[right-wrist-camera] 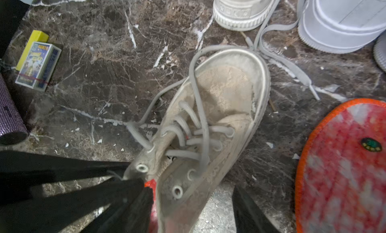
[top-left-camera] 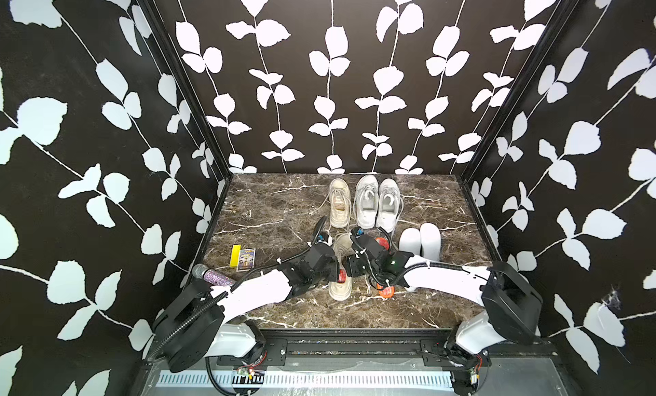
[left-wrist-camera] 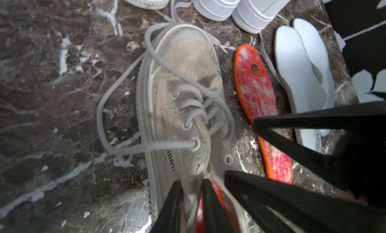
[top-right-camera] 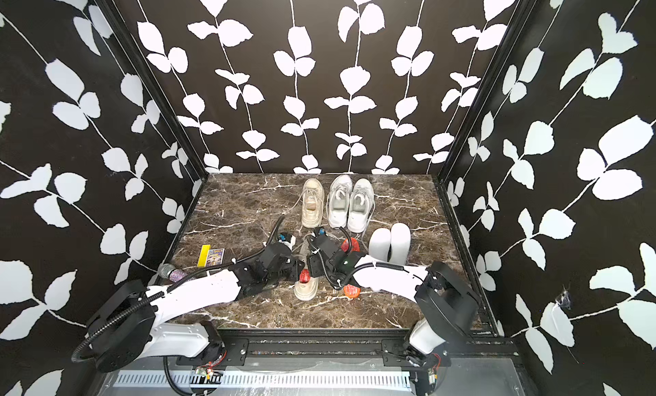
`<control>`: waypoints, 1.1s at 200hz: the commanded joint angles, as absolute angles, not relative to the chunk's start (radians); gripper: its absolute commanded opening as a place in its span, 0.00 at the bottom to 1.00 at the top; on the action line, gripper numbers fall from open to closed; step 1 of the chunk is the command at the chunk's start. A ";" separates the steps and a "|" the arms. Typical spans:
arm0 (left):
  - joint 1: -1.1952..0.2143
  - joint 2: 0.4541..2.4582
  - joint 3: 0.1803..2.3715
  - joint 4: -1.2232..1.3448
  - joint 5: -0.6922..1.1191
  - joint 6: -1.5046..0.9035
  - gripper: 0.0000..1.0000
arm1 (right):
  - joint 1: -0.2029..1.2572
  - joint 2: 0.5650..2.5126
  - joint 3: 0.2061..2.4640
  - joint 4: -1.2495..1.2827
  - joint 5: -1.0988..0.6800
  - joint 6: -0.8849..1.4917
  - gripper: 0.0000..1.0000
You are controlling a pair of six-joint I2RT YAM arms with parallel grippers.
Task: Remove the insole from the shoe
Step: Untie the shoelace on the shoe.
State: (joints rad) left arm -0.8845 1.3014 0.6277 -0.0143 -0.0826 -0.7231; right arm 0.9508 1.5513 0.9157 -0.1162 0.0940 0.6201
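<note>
The left gripper (left-wrist-camera: 191, 181) hangs over the collar of the beige shoe (left-wrist-camera: 183, 79). Its fingers are slightly parted, with the shoe's wall and the red insole (left-wrist-camera: 200, 213) between them; whether they pinch either cannot be told. The right gripper (right-wrist-camera: 191, 190) stands spread across the same shoe. A loose orange-rimmed insole (left-wrist-camera: 254, 90) lies just right of the shoe, with white insoles (top-left-camera: 420, 241) beyond. A second beige sneaker (top-left-camera: 339, 202) and a white pair (top-left-camera: 367, 202) crowd the far side. The bare marble table (top-left-camera: 269, 206) opens far left, and a card box (top-left-camera: 246, 259) sits toward the left edge.

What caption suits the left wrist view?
Left tool at the beige sneaker's collar, where a red insole peeks out; a second red insole lies beside it on the marble table.
</note>
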 commanded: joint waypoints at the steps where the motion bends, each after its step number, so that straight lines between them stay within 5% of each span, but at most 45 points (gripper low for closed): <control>1: -0.889 1.265 0.650 -0.003 -0.087 -0.725 0.30 | 0.967 1.555 0.960 -0.131 0.107 0.612 0.57; 31: -0.887 1.278 0.674 -0.085 -0.120 -0.663 0.36 | 0.991 1.559 0.980 -0.193 0.153 0.583 0.56; 130: -0.887 1.345 0.701 -0.064 -0.116 -0.647 0.33 | 1.011 1.646 1.015 -0.221 0.137 0.580 0.54; 220: -0.856 1.349 0.699 -0.089 -0.177 -0.681 0.14 | 1.011 1.609 1.004 -0.297 0.334 0.634 0.25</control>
State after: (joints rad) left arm -0.8772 1.3548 0.6857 -0.0772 -0.1356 -0.6598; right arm 1.0096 1.6451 1.0031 -0.2550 0.2283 0.6029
